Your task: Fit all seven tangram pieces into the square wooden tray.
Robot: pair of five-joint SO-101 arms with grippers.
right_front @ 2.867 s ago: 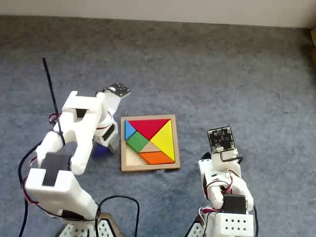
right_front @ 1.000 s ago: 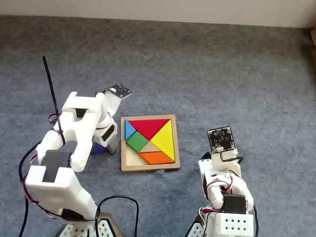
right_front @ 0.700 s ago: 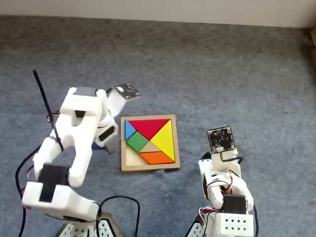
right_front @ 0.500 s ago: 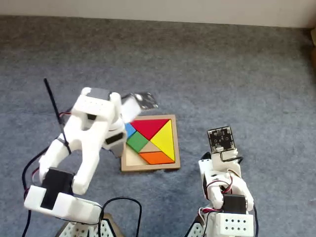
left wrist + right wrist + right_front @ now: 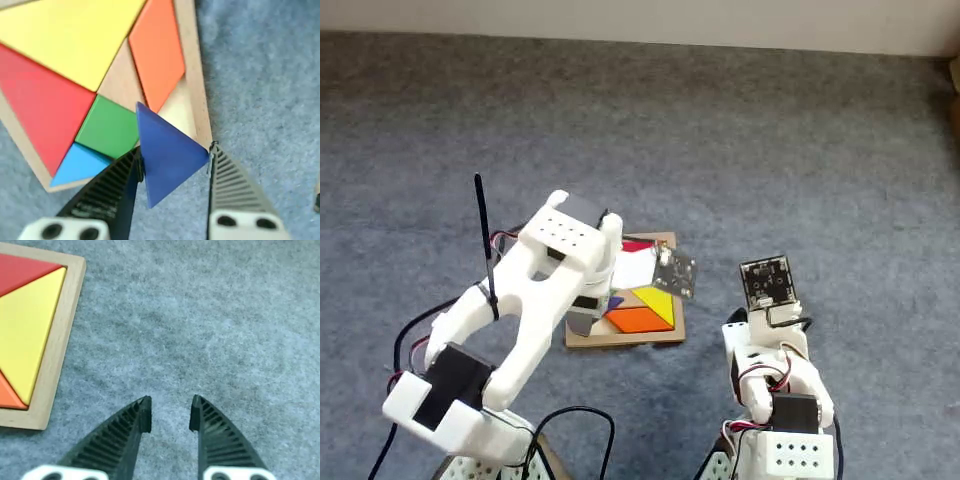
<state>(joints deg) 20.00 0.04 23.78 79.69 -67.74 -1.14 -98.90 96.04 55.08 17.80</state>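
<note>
My left gripper (image 5: 175,151) is shut on a dark blue triangle (image 5: 167,155) and holds it just above a corner of the square wooden tray (image 5: 192,75). In the tray lie a yellow triangle (image 5: 75,35), a red triangle (image 5: 40,110), a green square (image 5: 107,127), a light blue triangle (image 5: 77,162) and an orange parallelogram (image 5: 157,55). A bare patch of tray floor (image 5: 175,110) shows beside the orange piece. In the high view the left arm (image 5: 565,260) covers the left part of the tray (image 5: 672,335). My right gripper (image 5: 170,415) stands open over carpet, beside the tray (image 5: 60,350).
Grey carpet surrounds the tray on all sides. The right arm (image 5: 770,350) sits folded at the lower right, a short way from the tray's right edge. A black cable (image 5: 485,240) sticks up from the left arm.
The left arm has swung from the carpet left of the tray to over the tray, carrying the dark blue triangle. The right arm has not moved.
</note>
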